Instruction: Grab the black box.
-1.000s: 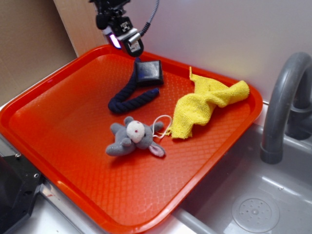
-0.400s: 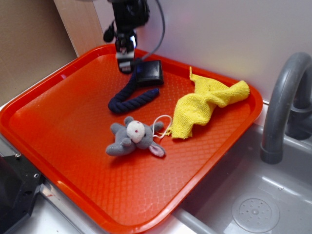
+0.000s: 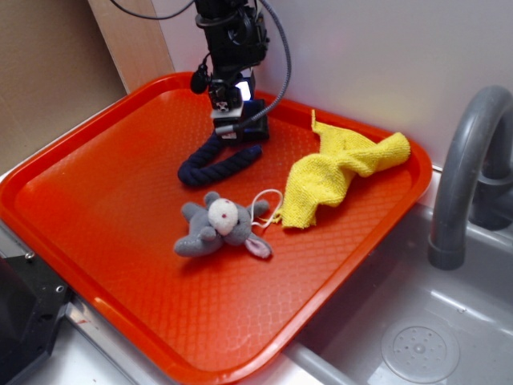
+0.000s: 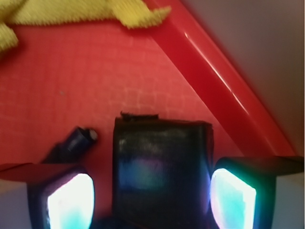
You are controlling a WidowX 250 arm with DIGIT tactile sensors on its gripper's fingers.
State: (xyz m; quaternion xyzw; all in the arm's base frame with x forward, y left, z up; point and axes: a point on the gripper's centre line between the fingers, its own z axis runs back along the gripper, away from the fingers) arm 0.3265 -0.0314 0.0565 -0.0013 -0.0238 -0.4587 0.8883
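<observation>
The black box [image 4: 159,162] lies on the red tray [image 4: 143,71] near its back rim. It fills the gap between my gripper's [image 4: 152,195] two lit pads. The jaws are open and straddle the box: the right pad [image 4: 233,200] is close to its side, and the left pad [image 4: 71,200] stands a little apart from it. In the exterior view my gripper [image 3: 228,127] points down at the tray's back and covers the left part of the box; about its right half [image 3: 258,128] shows.
A navy twisted rope [image 3: 216,160] lies left of the box, with its end [image 4: 78,138] by my left pad. A yellow cloth [image 3: 341,168] and a grey plush mouse [image 3: 216,226] lie on the tray. The white wall, grey faucet [image 3: 473,160] and sink [image 3: 417,337] are nearby.
My gripper has moved right and down from the tray's back-left rim and now stands over the black box with a jaw on each side. The objects have not moved.
</observation>
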